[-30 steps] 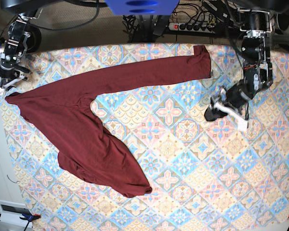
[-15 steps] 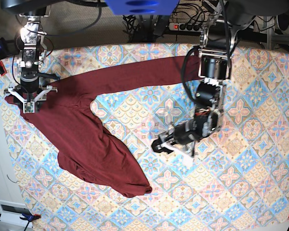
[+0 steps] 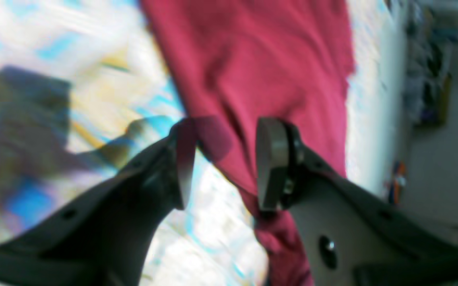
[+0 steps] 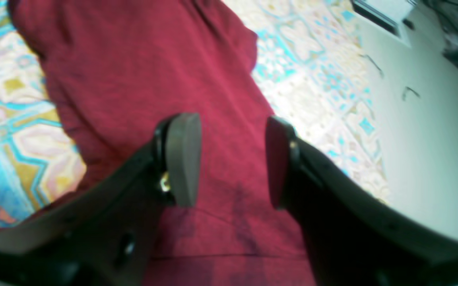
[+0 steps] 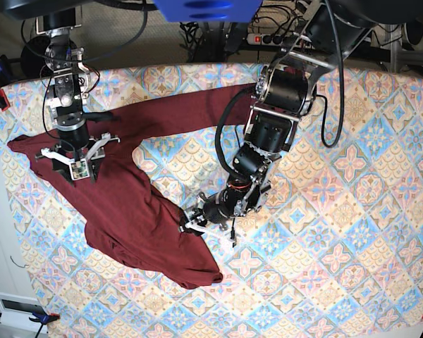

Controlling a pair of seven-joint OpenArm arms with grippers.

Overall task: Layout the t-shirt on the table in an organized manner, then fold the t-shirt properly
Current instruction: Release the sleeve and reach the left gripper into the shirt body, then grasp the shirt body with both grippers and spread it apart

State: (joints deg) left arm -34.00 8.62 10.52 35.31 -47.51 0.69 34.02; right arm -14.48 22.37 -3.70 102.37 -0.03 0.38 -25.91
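The maroon t-shirt (image 5: 127,204) lies crumpled across the left half of the table (image 5: 338,246), with one long strip stretching up to the right. My left gripper (image 5: 197,224) is low at the shirt's right edge. In the left wrist view this gripper (image 3: 225,163) is open, and the t-shirt (image 3: 253,59) edge runs between its jaws. My right gripper (image 5: 74,169) hovers over the shirt's upper left part. In the right wrist view it (image 4: 231,163) is open above the flat t-shirt (image 4: 133,79), holding nothing.
A power strip (image 5: 282,39) and cables sit behind the table's far edge. The table's left edge runs close to my right arm, with a white box (image 5: 17,310) on the floor at the lower left. The patterned cloth (image 4: 14,99) shows beside the shirt.
My left arm swept from the table's right side across to the shirt's right edge. My right gripper moved from the shirt's far left corner inward over the fabric.
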